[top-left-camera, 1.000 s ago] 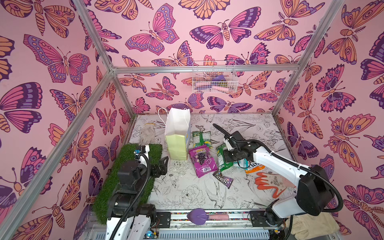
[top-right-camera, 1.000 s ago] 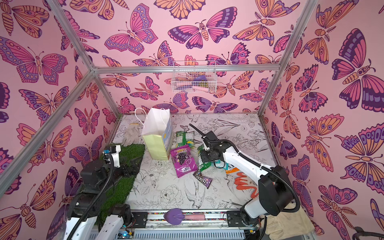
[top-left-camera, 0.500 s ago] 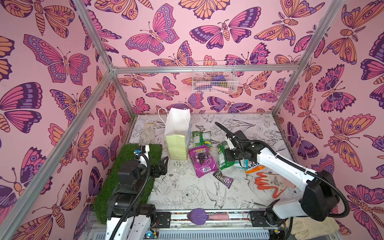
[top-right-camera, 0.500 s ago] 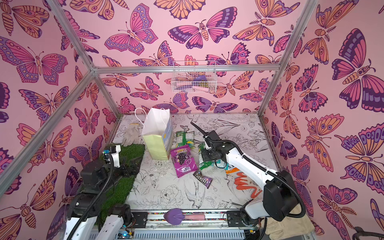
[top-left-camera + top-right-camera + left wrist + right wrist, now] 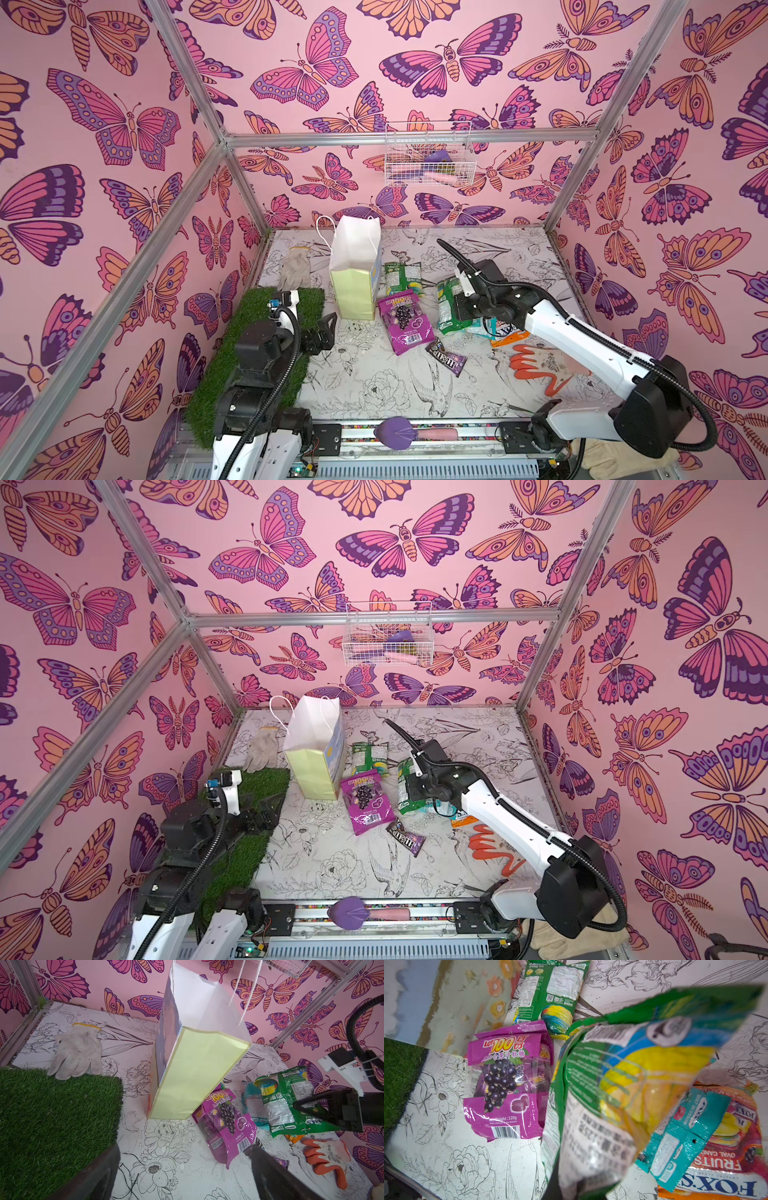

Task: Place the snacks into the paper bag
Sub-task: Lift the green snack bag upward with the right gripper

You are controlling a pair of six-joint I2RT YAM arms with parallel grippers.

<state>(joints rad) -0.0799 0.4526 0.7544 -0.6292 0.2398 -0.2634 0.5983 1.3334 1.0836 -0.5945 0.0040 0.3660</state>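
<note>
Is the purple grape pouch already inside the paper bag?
No, the purple grape pouch lies flat on the table just outside the paper bag, beside its base.

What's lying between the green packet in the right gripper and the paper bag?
Two snacks lie there, seen in both top views: the purple grape pouch and, farther back, a second green packet. That stretch is not bare.

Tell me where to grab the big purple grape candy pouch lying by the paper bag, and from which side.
Probably the barcode end of the purple grape pouch, from above on the front-left. It lies flat, its header end beside the pale yellow-green paper bag, a small dark M&M's packet at its front-right corner; that sealed edge seems slightly lifted.
</note>
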